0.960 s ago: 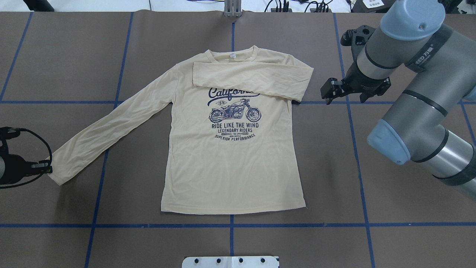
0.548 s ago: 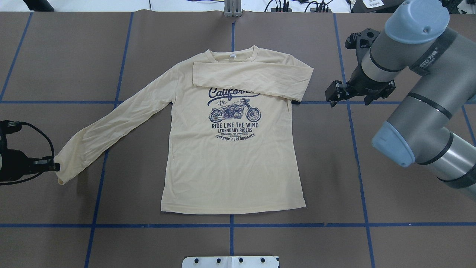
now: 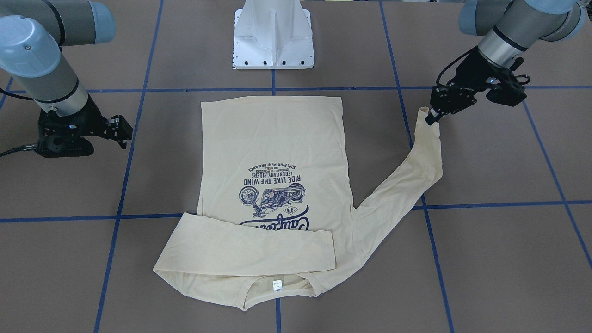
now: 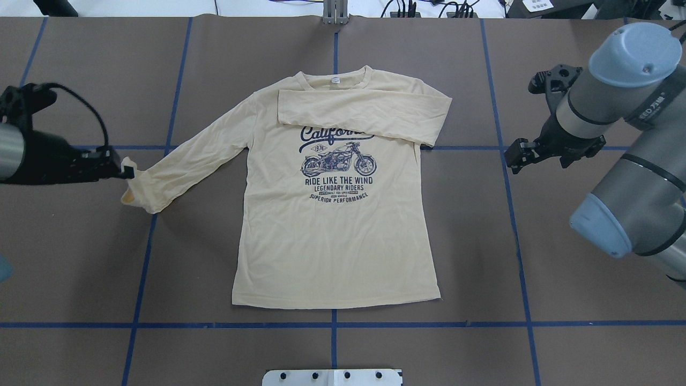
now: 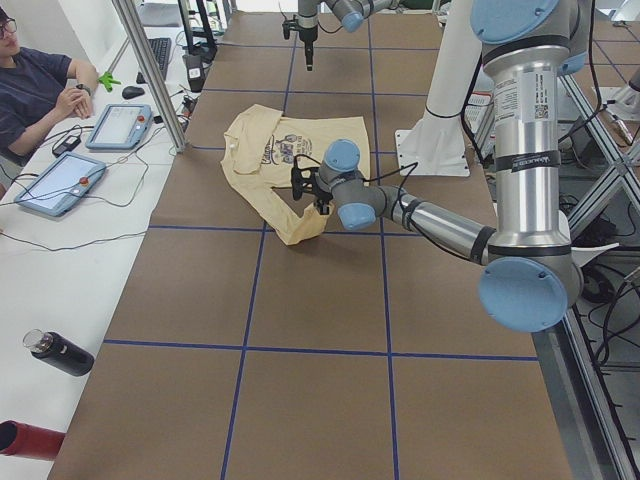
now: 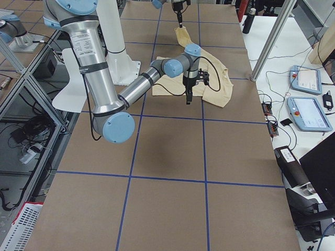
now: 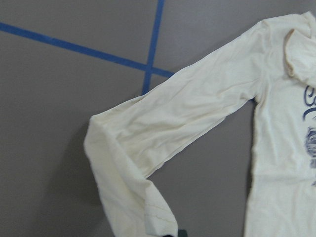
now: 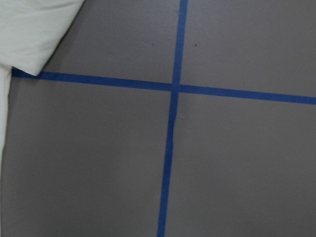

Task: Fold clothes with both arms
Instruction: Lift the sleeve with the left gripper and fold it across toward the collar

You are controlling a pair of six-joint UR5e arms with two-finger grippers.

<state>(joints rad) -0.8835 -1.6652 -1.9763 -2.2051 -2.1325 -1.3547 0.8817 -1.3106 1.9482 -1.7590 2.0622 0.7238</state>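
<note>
The cream-yellow shirt [image 4: 332, 241] lies flat and print-up on the brown table, also in the front view [image 3: 273, 138]. One sleeve [image 4: 364, 112] is folded across the chest, over the top of the print. My left gripper [image 4: 124, 170] is shut on the cuff of the other sleeve [image 4: 187, 155] and holds it raised, so the sleeve end droops and doubles over. This shows in the front view [image 3: 430, 119] and the left wrist view [image 7: 197, 113]. My right gripper [image 4: 512, 158] hangs empty and open, right of the shirt and clear of it.
The white pedestal base [image 3: 274, 41] stands at the robot's edge of the table. Blue tape lines [image 4: 332, 324] grid the brown surface. An operator [image 5: 40, 85], tablets [image 5: 118, 125], a metal post [image 5: 150, 70] and bottles [image 5: 60, 352] are along the far side.
My left gripper has lifted the sleeve cuff and carried it away from the robot's edge and toward the shirt body. My right arm has drawn back to the right, away from the shirt.
</note>
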